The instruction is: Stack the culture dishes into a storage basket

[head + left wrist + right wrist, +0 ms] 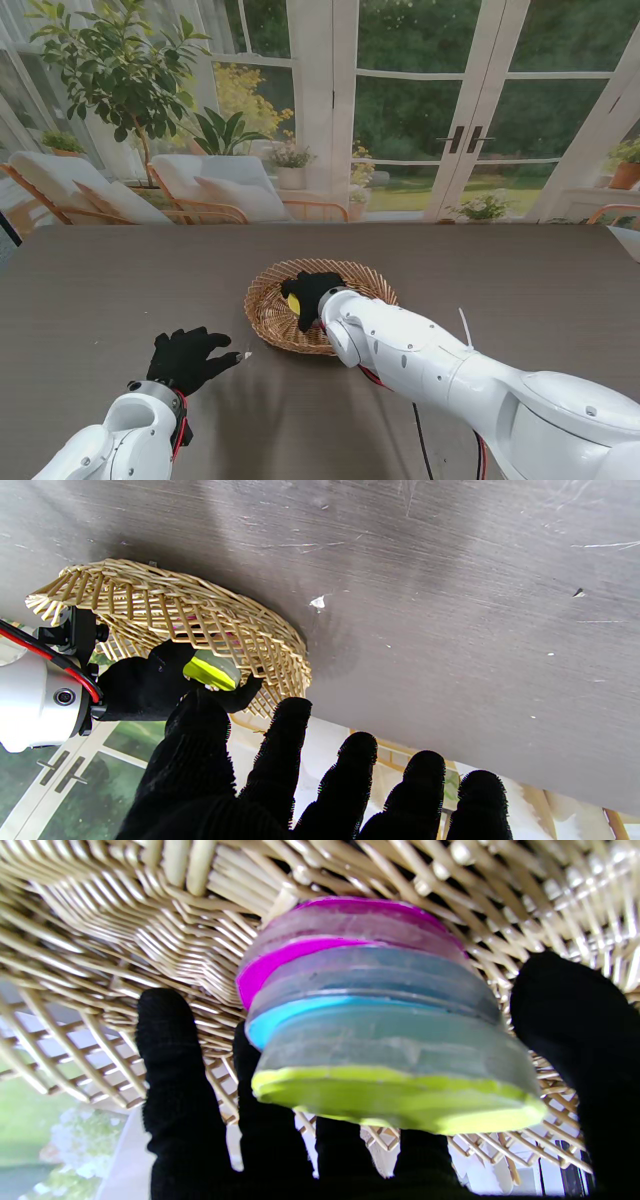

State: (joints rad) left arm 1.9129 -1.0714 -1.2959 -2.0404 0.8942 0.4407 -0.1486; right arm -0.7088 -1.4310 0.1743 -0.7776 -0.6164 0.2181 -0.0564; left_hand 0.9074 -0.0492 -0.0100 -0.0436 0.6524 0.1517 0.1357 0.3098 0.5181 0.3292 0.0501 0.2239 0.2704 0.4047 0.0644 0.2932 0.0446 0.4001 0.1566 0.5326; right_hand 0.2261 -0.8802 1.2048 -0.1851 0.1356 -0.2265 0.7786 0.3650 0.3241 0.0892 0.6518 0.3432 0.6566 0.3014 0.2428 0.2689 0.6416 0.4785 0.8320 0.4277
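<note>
A round wicker basket [256, 300] sits mid-table. Inside it stands a stack of lidded culture dishes: a pink dish [280, 962] at the bottom, a blue dish [300, 1012] on it, and a yellow dish [400, 1100] on top. My right hand [312, 292] in its black glove reaches into the basket, with its fingers and thumb curled around the yellow dish [293, 301]. The left wrist view shows the yellow dish [212, 672] between those black fingers inside the basket [175, 610]. My left hand [185, 358] hovers over the table to the basket's left and nearer to me, fingers spread, holding nothing.
A small white scrap [247, 354] lies on the dark table just beyond my left fingertips. Glass doors, plants and lounge chairs stand behind the table's far edge. A red and black cable runs along my right forearm.
</note>
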